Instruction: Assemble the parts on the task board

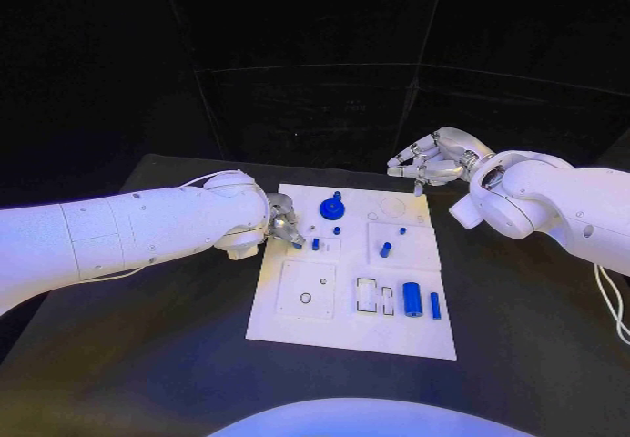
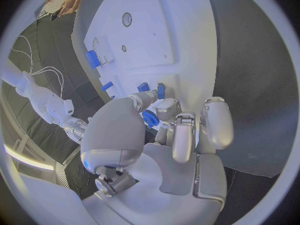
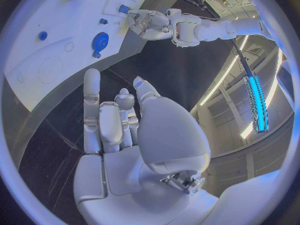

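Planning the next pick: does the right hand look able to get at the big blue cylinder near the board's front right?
Probably yes: the right hand holds nothing, and nothing covers the big blue cylinder on the task board.

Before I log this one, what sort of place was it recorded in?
Most likely a robotics lab or demo test cell: a white task board with small blue parts lies on a black table against dark surroundings, and strip lights line the room behind.
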`<state>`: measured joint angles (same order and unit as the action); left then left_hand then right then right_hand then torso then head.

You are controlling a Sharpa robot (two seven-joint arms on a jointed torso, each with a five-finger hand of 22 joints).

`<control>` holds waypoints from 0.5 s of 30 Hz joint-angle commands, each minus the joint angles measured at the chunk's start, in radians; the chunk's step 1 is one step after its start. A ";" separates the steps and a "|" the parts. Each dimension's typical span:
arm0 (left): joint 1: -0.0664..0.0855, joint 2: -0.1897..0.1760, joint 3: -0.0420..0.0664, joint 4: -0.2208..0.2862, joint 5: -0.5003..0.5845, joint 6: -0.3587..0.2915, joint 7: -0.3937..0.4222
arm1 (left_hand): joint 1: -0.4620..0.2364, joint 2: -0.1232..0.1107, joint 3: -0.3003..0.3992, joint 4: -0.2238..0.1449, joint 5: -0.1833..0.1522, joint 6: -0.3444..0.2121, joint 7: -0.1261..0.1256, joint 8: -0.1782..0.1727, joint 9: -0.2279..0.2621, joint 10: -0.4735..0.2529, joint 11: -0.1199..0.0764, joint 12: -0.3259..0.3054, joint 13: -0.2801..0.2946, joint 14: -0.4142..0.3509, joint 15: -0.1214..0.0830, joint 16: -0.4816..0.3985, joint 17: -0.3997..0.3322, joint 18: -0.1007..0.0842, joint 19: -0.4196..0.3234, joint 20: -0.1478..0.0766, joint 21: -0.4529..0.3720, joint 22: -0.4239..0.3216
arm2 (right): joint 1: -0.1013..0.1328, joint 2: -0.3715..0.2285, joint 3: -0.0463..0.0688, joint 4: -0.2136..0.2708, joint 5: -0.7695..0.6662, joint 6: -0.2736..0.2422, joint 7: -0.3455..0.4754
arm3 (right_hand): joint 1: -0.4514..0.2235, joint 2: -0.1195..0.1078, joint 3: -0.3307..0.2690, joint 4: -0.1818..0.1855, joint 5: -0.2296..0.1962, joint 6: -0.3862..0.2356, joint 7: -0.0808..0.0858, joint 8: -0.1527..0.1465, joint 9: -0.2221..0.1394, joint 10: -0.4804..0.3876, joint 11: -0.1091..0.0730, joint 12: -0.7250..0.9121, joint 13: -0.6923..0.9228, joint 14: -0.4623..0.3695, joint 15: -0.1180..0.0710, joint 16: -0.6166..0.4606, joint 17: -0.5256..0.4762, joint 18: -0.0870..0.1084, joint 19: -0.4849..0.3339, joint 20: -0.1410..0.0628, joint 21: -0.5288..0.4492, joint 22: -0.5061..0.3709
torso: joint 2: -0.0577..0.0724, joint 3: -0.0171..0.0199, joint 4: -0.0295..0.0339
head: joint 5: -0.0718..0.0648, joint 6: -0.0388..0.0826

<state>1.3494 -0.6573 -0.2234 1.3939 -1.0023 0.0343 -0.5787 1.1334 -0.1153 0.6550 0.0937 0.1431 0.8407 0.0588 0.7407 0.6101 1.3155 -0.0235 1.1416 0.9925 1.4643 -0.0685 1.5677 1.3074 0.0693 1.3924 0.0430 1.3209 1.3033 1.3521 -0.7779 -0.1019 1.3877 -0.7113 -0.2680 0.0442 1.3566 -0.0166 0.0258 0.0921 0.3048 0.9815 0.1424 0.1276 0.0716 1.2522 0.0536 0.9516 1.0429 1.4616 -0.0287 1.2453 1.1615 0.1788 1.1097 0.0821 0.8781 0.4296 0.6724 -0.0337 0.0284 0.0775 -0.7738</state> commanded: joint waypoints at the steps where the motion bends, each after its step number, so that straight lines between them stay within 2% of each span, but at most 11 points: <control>1: -0.006 0.005 -0.005 -0.003 -0.001 0.043 -0.007 | -0.012 0.002 0.049 -0.060 -0.002 0.013 -0.015 0.003 -0.001 0.006 -0.002 0.007 0.002 0.106 -0.009 0.003 0.263 0.006 0.005 -0.006 0.000 0.002 | 0.002 0.000 0.000 0.002 -0.003 0.007 0.002 | -0.003 -0.005 0.002 0.006 0.006 -0.007 -0.001 0.004 0.001 -0.001 -0.002 0.005 0.001 0.024 0.005 0.002 0.001 0.005 0.002 0.002 -0.004 -0.002 | 0.000 -0.0001 0.0005 | -0.001 0.001; 4: -0.006 0.008 -0.005 -0.009 -0.001 0.041 -0.005 | -0.022 0.007 0.031 -0.050 -0.007 0.018 -0.018 0.004 -0.002 0.009 -0.004 0.011 0.005 0.106 -0.010 0.003 0.263 0.006 0.005 -0.007 -0.001 0.002 | 0.002 0.001 0.000 0.002 -0.003 0.007 0.002 | -0.003 -0.005 0.002 0.006 0.006 -0.007 -0.001 0.004 0.001 -0.001 -0.002 0.005 0.001 0.024 0.005 0.002 0.001 0.005 0.002 0.002 -0.004 -0.002 | 0.000 0.0002 0.0005 | -0.001 0.000; 5: -0.006 0.010 -0.005 -0.012 -0.001 0.040 -0.005 | -0.039 0.009 0.012 -0.035 -0.021 0.025 -0.019 0.007 -0.002 0.011 -0.004 0.014 0.008 0.106 -0.010 0.003 0.263 0.006 0.005 -0.008 -0.002 0.003 | 0.002 0.001 0.000 0.002 -0.004 0.007 0.002 | -0.003 -0.005 0.002 0.006 0.006 -0.007 -0.001 0.004 0.001 -0.001 -0.002 0.005 0.001 0.024 0.005 0.002 0.001 0.005 0.002 0.002 -0.004 -0.002 | 0.001 0.0004 0.0001 | -0.001 0.000; 7: -0.006 0.012 -0.005 -0.015 -0.001 0.038 -0.005 | -0.053 0.012 -0.014 -0.019 -0.029 0.031 -0.021 0.007 -0.004 0.013 -0.006 0.017 0.010 0.106 -0.011 0.003 0.263 0.006 0.006 -0.008 -0.002 0.003 | 0.002 0.001 0.000 0.002 -0.004 0.007 0.002 | -0.002 -0.004 0.003 0.007 0.008 -0.007 -0.001 0.005 0.001 -0.002 -0.002 0.005 0.001 0.024 0.005 0.002 0.002 0.005 0.002 0.002 -0.004 -0.002 | 0.001 0.0003 0.0003 | -0.002 0.000; 15: -0.006 0.016 -0.005 -0.025 -0.001 0.033 -0.005 | -0.079 0.020 -0.164 0.033 -0.033 0.047 -0.024 0.002 -0.016 0.014 -0.009 0.025 0.016 0.106 -0.014 0.003 0.263 0.005 0.008 -0.011 -0.005 0.007 | 0.002 0.001 0.000 0.002 -0.004 0.006 0.002 | -0.001 -0.004 0.003 0.007 0.010 -0.008 -0.001 0.005 0.001 -0.001 -0.002 0.005 0.001 0.024 0.005 0.002 0.002 0.005 0.002 0.002 -0.005 -0.002 | 0.000 0.0005 0.0008 | -0.002 -0.001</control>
<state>1.3453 -0.6429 -0.2260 1.3712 -1.0016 0.0463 -0.5782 1.0650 -0.0972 0.5024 0.1238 0.1130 0.8895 0.0269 0.7487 0.5952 1.3261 -0.0342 1.1629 1.0074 1.4669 -0.0732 1.5677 1.3074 0.0693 1.3993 0.0361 1.3209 1.3082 1.3521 -0.7772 -0.1019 1.3881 -0.7125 -0.2669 0.0432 1.3566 -0.0166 0.0288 0.0951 0.3088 0.9815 0.1424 0.1276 0.0716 1.2522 0.0536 0.9516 1.0429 1.4616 -0.0287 1.2453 1.1628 0.1788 1.1097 0.0821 0.8781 0.4288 0.6726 -0.0335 0.0284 0.0755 -0.7748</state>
